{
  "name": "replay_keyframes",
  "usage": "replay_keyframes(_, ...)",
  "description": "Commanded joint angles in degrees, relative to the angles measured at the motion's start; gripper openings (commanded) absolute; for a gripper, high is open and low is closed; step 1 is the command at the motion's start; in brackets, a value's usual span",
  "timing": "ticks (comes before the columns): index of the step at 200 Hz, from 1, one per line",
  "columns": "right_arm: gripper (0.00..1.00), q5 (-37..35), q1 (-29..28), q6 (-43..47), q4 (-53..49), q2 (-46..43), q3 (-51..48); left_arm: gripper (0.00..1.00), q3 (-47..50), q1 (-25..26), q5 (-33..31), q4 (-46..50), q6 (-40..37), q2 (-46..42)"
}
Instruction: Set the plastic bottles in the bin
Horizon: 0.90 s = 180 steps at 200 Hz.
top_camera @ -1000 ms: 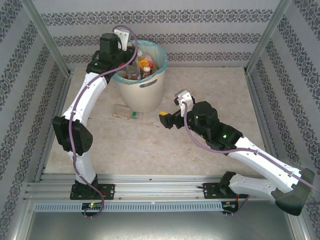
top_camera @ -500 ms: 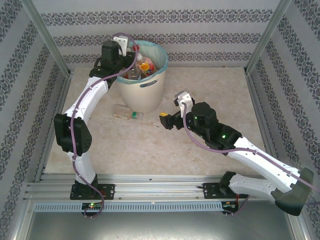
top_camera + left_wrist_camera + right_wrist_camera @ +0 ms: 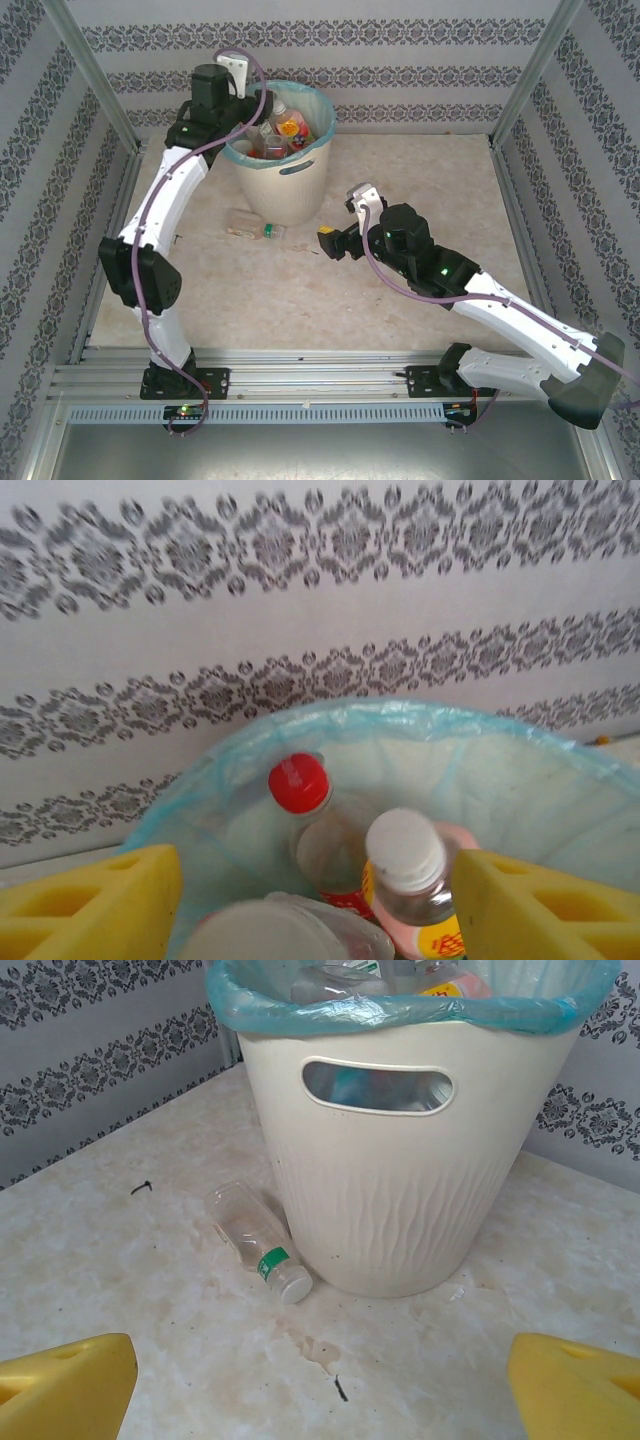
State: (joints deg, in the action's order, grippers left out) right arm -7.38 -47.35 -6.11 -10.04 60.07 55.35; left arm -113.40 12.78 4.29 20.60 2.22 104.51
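Note:
The cream-white bin with its light blue liner stands at the back of the table and holds several plastic bottles. My left gripper hangs over the bin's left rim, open. In the left wrist view a red-capped bottle, a white-capped bottle and a clear bottle's end lie inside the bin, below my left gripper. One clear bottle with a green label lies on the table against the bin's foot. My right gripper hovers open to its right, pointing at that bottle.
Patterned walls and metal posts close in the table on three sides. Pale marble tabletop stretches between my right gripper and the bin's ribbed wall. A small dark speck lies on it.
My left gripper opened over the bin and let go of a clear bottle, which now lies inside; the left arm drew back toward the left rim. The right arm barely moved.

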Motion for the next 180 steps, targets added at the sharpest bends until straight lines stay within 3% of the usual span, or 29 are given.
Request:
replay_keyframes(1,0.95,0.88,0.38,-1.33,0.52,-0.18,0.98,0.66,-2.11,0.41,-0.47,0.83,-0.44,-5.51)
replay_keyframes(25,0.95,1.47,0.35,-2.09,0.69,0.48,1.15,0.53,-0.47,0.33,-0.33,1.68,-1.35,-4.71)
replay_keyframes(68,0.93,2.15,-0.11,-3.21,-0.06,1.1,1.61,0.13,1.4,0.27,-3.19,4.47,-2.37,-0.28)
replay_keyframes(137,0.93,1.51,-0.42,-3.1,-0.08,0.74,1.25,0.12,7.76,-0.62,-0.96,-0.97,-0.99,-6.79)
replay_keyframes(180,0.93,2.23,-0.4,-3.5,0.37,1.53,1.14,0.14,11.45,-3.97,-4.19,-3.36,0.87,-11.48)
